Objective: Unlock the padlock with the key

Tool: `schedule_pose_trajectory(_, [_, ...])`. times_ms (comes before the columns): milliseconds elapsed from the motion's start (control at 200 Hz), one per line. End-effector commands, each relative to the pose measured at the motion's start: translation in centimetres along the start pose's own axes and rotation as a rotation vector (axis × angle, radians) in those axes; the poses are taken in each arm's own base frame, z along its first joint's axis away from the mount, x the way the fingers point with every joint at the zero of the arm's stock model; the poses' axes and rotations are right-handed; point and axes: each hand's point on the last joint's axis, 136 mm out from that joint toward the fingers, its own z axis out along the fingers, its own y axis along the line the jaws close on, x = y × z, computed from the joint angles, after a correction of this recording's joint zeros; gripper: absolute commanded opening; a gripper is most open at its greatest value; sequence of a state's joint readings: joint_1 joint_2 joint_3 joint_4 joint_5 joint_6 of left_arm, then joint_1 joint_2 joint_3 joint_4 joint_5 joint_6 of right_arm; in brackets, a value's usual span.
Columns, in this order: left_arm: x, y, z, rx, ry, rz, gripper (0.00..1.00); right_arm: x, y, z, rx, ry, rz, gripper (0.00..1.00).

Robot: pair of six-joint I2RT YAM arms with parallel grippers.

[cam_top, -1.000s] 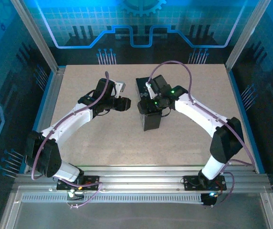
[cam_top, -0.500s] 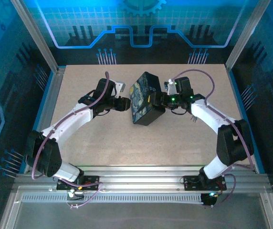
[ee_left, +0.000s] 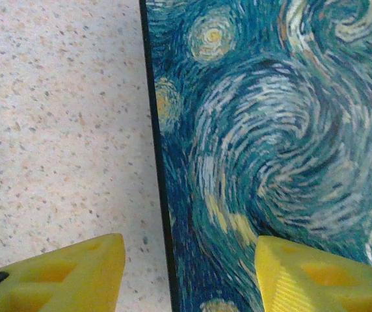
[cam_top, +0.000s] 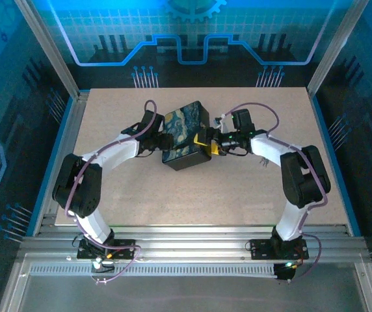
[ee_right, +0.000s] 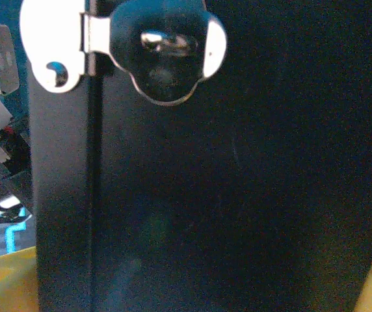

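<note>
**Arms converge on a locked box.** Two arms close from opposite sides on a black box [cam_top: 185,130] with a swirling blue-and-yellow lid, set mid-table [cam_top: 238,195].

The right end effector [cam_top: 207,143] meets the box's dark latch face head-on. In its wrist view that face stands directly ahead and very close. A silver hasp [ee_right: 153,52] sits up and to the left of its centre line, folded across the seam between lid and body. Its yellow fingertips [ee_right: 4,286] are spread wide at either side of the face, bracketing the box across its thickness. Whether they press the box or merely straddle it cannot be told.

The left end effector [ee_left: 186,279] hovers at the far side of the box, fingers apart and gripping nothing. The lid's straight edge runs away from it between the two tips, one over bare table and the other over the painted lid.

The key is too small to place with certainty. A speck [cam_top: 262,162] on the table just beside the right forearm, back from that end effector and away from the box, may be it.

The hasp's long axis lies crosswise to the right end effector's line of approach, and the right arm is plainly the nearer to it. The unlocking looks not yet begun: neither end effector appears to carry the key, which likely must be fetched first.
</note>
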State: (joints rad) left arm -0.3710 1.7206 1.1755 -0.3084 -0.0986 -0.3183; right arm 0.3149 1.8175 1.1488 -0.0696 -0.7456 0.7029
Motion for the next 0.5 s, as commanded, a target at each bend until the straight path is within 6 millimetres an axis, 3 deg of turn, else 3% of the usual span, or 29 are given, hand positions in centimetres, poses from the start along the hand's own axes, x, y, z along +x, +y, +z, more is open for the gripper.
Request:
schedule_pose_trajectory(0, [-0.2,1.6,1.3,-0.061,-0.009,-0.044,0.57,0.0,-0.5,1.3,0.03,0.045,-0.05,0.96])
schedule_pose_trajectory(30, [-0.2,1.9,1.4,-0.063,-0.009,-0.05,0.57,-0.1,-0.6,1.5,0.04,0.051,-0.059,1.0])
schedule_pose_trajectory(300, [-1.7,3.3,1.8,-0.07,-0.019,-0.02,0.57,-0.2,-0.7,2.8,0.06,0.117,-0.098,1.0])
schedule_pose_trajectory(495, [-2.7,2.4,2.7,-0.035,0.005,0.019,0.56,-1.6,-1.8,1.2,0.025,0.098,-0.019,1.0])
